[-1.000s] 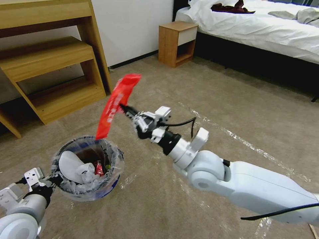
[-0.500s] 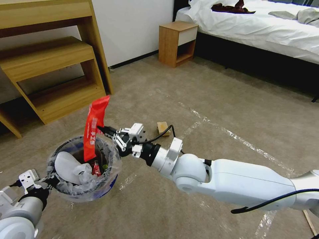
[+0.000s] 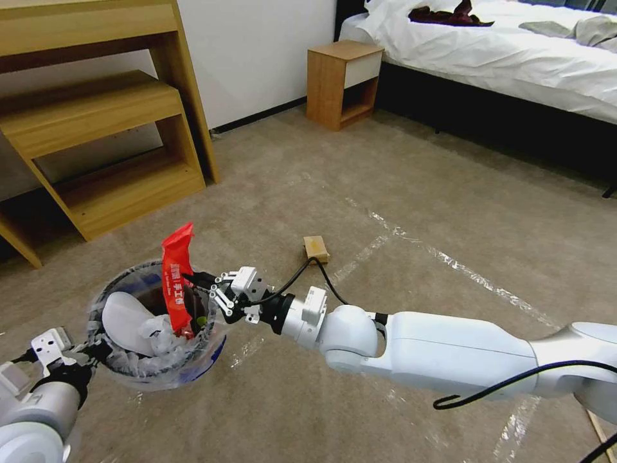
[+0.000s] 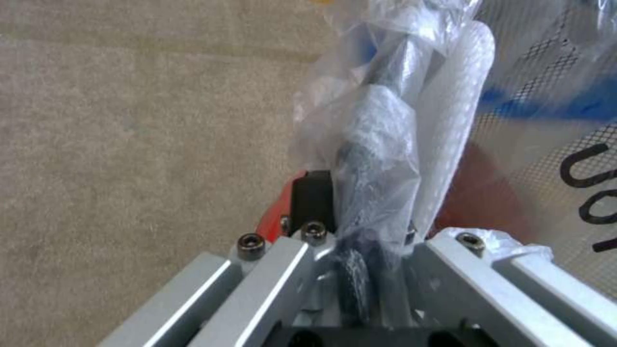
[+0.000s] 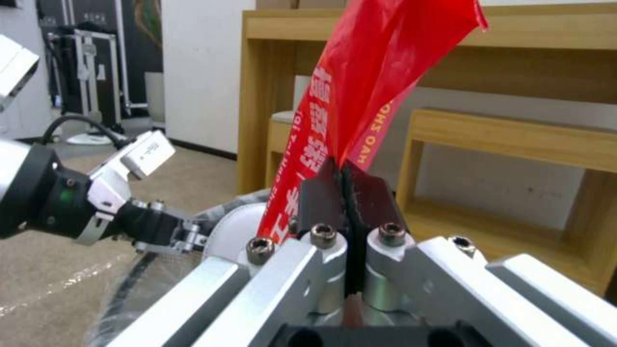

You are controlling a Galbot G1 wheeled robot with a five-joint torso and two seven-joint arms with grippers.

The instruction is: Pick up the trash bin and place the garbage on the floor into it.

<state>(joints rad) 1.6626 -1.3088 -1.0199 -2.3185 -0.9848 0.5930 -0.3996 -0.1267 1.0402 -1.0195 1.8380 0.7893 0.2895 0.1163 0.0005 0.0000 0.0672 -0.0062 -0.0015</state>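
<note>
The trash bin [image 3: 217, 344], lined with a crinkled clear bag, hangs just above the floor [image 3: 411, 193] at lower left. My left gripper [image 3: 96, 350] is shut on its near rim; the left wrist view shows the gripper [image 4: 360, 193] clamping the bag-covered rim [image 4: 385, 111]. My right gripper [image 3: 193, 280] is shut on a long red wrapper [image 3: 177, 273] over the bin's mouth, the wrapper's lower end inside. In the right wrist view the gripper [image 5: 347, 173] pinches the wrapper [image 5: 360, 86]. A white slipper [image 3: 125, 315] lies in the bin. A small tan box [image 3: 315, 247] lies on the carpet.
A wooden desk with low shelves [image 3: 96, 128] stands behind the bin on the left. A wooden nightstand [image 3: 340, 80] and a bed [image 3: 501, 58] are at the back right. Shiny tape strips [image 3: 475, 276] cross the open carpet.
My right arm has swung left and down, carrying the red wrapper from above the bin into its mouth. The tan box, hidden by the arm before, now shows.
</note>
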